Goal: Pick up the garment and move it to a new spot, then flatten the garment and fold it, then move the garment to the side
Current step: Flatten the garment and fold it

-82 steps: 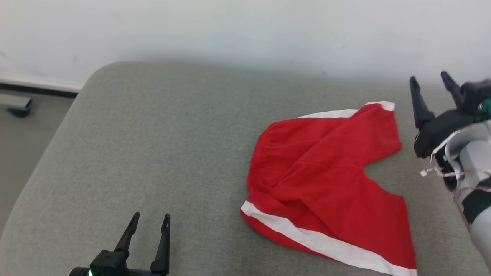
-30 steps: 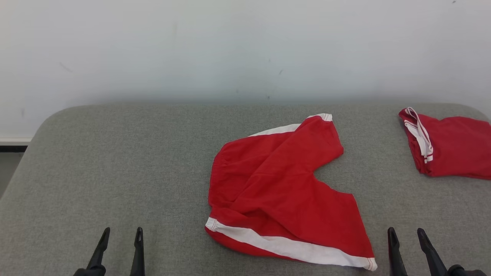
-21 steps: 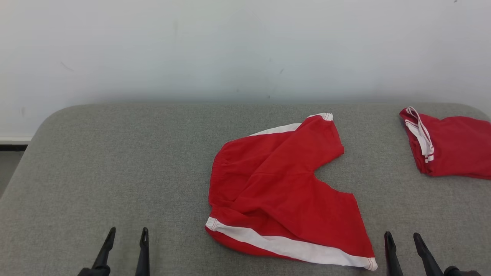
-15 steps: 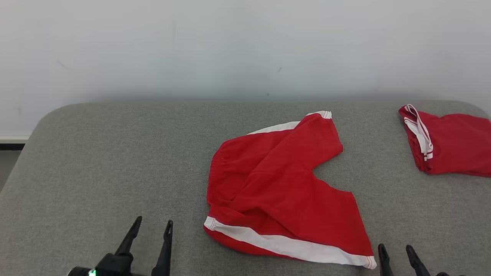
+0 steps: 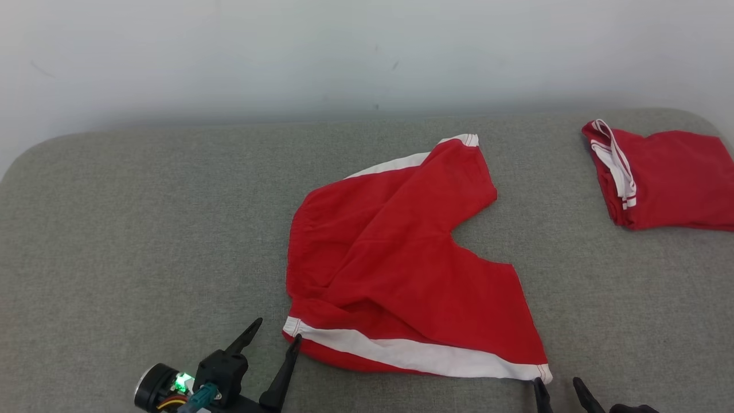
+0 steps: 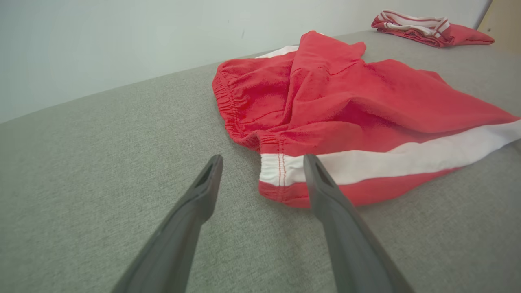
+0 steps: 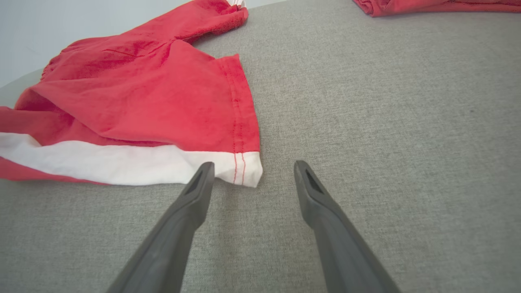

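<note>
Our left tool [image 5: 276,331] stands wide at 7 o'clock in the head view. Its wrist view shows the white-striped waistband corner [image 6: 276,171] lying between its fingers, which hold nothing. Our right tool [image 5: 556,383] is just as wide at 5 o'clock and also holds nothing, with the striped leg-hem corner [image 7: 244,169] sitting just inside its left finger. Outward from both, the red shorts [image 5: 401,264] lie at the centre of the grey fabric-covered desk [image 5: 143,218]. They are spread but rumpled and not folded, the far leg reaching toward 1 o'clock. We judge both tools set to pinch the near corners, which would suit either lifting the shorts to another spot or pulling them flat, and we cannot tell which. Several things could go wrong from here. The right tool has so little cloth between its fingers that it may close on nothing. A finger pressing down may push the edge away and bunch it. Either tool may catch only the upper layer, so the shorts gape instead of travelling as one. An uneven pull would skew them or drag them toward the folded red garment [image 5: 665,180] at 2 o'clock. By our count there are two tools, two red garments (one spread, one folded), two white stripes on the spread one, and one desk.
</note>
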Controlling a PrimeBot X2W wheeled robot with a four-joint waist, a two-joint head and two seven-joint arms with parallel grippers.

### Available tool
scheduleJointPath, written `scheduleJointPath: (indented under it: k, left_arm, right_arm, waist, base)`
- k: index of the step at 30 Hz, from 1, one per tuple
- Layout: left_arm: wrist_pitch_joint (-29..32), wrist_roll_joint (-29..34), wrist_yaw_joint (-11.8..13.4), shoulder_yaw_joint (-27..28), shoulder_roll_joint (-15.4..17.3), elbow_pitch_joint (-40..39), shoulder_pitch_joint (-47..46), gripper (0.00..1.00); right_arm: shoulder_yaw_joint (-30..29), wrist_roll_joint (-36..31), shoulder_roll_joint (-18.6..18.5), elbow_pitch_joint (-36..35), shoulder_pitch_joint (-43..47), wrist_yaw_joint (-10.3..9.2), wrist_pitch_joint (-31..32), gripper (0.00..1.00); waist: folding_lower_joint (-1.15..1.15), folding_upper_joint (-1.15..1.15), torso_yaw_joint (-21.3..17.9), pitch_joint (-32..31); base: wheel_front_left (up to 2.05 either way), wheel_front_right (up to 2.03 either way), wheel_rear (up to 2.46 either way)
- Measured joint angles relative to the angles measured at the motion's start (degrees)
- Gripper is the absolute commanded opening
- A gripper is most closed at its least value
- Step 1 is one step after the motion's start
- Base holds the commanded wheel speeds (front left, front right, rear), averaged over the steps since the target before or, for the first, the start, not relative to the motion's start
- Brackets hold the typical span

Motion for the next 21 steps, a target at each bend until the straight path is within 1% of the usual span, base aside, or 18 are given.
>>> scheduleJointPath:
  k: [5, 10, 21]
  left_arm:
    - [-0.3, -2.52, -0.1, -4.43, 2.01, 3.36, -2.86, 1.0]
    - [-0.52, -5.64, -0.11, -8.28, 3.18, 5.71, -6.1, 1.0]
    - [-0.14, -13.3, -0.12, -17.25, 5.5, 10.4, -12.43, 1.0]
  right_arm:
    - [2.2, 0.59, 0.14, 5.46, -3.73, 0.0, -1.53, 1.0]
    - [4.23, 1.13, 0.26, 10.01, -6.59, 0.0, -2.93, 1.0]
    - [7.27, 2.6, 0.2, 16.58, -12.32, 0.0, -4.94, 1.0]
  waist:
    - [0.0, 0.0, -1.11, 1.18]
    - [0.0, 0.0, -1.23, 1.84]
    - [0.0, 0.0, -2.17, 3.48]
  base:
    - [0.0, 0.0, 0.0]
    - [0.0, 0.0, 0.0]
    - [0.0, 0.0, 0.0]
